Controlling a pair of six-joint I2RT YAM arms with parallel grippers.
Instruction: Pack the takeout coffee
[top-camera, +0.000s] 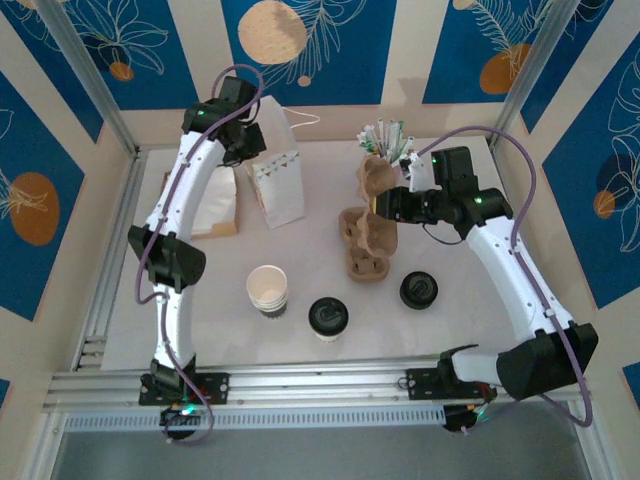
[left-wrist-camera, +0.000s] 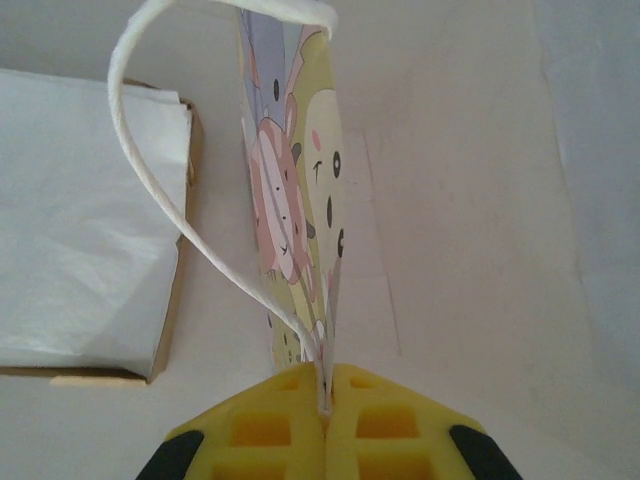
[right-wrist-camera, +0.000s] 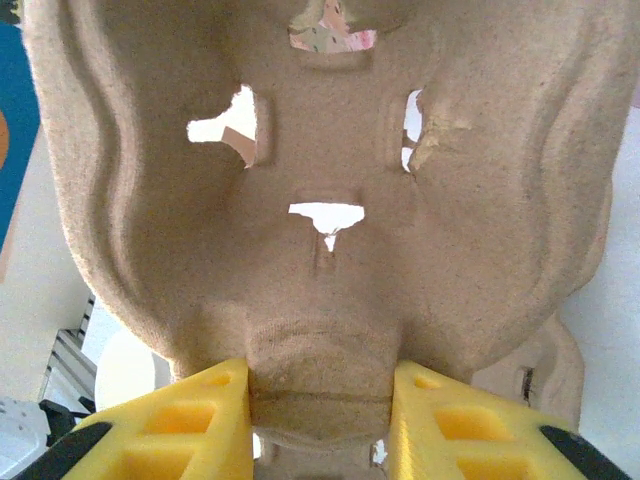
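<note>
Whitish paper cup with black sip lid, the takeout coffee (top-camera: 328, 318): upright on the desk (top-camera: 385, 340), near-centre, free of both arms.

Stack of lidless cream cups (top-camera: 267, 290): upright, just left of the coffee.

Loose black lid (top-camera: 418, 290): flat on the desk, right of the coffee and apart from it.

Paper bag (left-wrist-camera: 295, 200), cartoon print, white cord handle (left-wrist-camera: 150, 150): stands at far left-centre. The left end effector (left-wrist-camera: 326, 400) is clamped on its upper edge, yellow pads (left-wrist-camera: 400, 425) pressed together with the paper pinched between them.

White flat paper stack (left-wrist-camera: 80, 220): lies left of the bag.

Moulded-pulp cup carrier (right-wrist-camera: 330, 230): raised and tilted, far of centre. The right end effector (right-wrist-camera: 320, 400) grips its narrow middle, with a pad on each side of the pulp.

Further pulp carriers (top-camera: 362, 250): on the desk below the raised one; contact between them cannot be told.

Bundle of sticks (top-camera: 388, 138): far side, beyond the carriers.
</note>
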